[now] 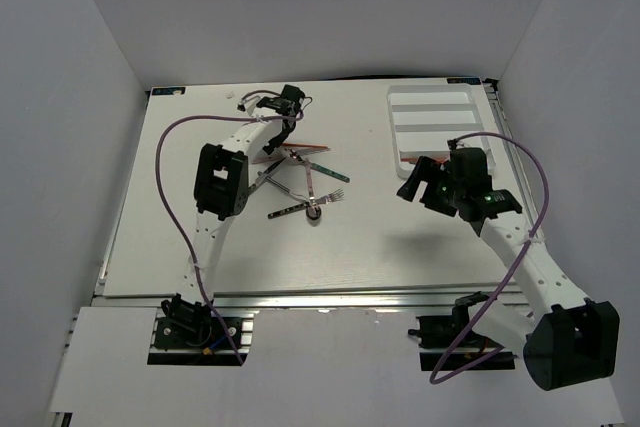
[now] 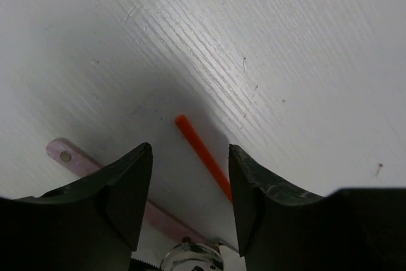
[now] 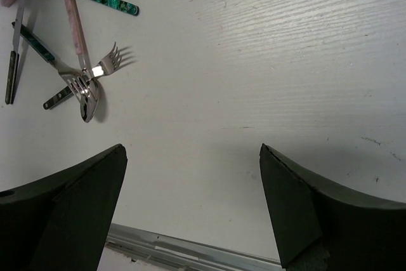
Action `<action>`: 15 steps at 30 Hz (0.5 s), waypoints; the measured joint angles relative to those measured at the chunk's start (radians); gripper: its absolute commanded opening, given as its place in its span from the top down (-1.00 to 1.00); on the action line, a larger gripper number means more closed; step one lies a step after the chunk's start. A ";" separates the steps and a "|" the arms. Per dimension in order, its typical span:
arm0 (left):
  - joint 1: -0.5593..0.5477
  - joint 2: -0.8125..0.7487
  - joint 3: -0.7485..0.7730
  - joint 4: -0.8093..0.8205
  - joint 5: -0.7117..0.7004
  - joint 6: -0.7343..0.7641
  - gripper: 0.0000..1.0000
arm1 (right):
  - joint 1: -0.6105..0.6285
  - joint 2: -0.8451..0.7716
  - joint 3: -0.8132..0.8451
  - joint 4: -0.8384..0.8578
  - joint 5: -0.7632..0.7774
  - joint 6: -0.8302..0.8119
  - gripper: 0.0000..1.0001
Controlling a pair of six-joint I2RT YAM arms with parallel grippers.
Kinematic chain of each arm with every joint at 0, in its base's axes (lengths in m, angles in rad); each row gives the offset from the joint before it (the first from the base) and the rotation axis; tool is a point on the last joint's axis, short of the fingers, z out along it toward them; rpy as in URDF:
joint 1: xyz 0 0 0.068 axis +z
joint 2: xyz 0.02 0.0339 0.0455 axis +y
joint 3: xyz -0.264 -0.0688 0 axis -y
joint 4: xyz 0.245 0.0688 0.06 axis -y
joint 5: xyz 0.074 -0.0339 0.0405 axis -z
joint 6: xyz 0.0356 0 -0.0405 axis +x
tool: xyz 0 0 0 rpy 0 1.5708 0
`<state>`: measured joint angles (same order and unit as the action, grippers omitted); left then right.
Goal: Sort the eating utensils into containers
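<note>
Orange stick btw jaws of L end effector, half-open, ungripped | R end effector wide open, empty

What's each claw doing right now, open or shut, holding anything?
Left claw: open, jaws either side of the orange stick, not gripping it.
Right claw: open, empty.

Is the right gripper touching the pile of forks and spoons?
Apart. The right wrist view shows bare table between the open right gripper and the utensil pile.
</note>
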<state>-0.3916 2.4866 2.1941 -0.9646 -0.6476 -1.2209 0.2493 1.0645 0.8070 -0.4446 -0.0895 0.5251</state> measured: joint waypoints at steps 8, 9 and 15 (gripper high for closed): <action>-0.005 0.064 0.072 -0.013 -0.028 0.012 0.21 | 0.000 -0.039 -0.051 0.018 -0.039 0.007 -0.79; -0.005 0.072 0.084 -0.015 -0.030 0.014 0.23 | 0.000 -0.041 -0.054 0.019 -0.042 0.008 -0.79; -0.005 0.084 0.100 -0.024 -0.034 0.029 0.27 | 0.000 -0.050 -0.057 0.030 -0.053 0.011 -0.79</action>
<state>-0.3965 2.5710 2.2940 -0.9886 -0.6819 -1.1919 0.2493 1.0145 0.7498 -0.4149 -0.1421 0.5358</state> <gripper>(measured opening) 0.366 0.894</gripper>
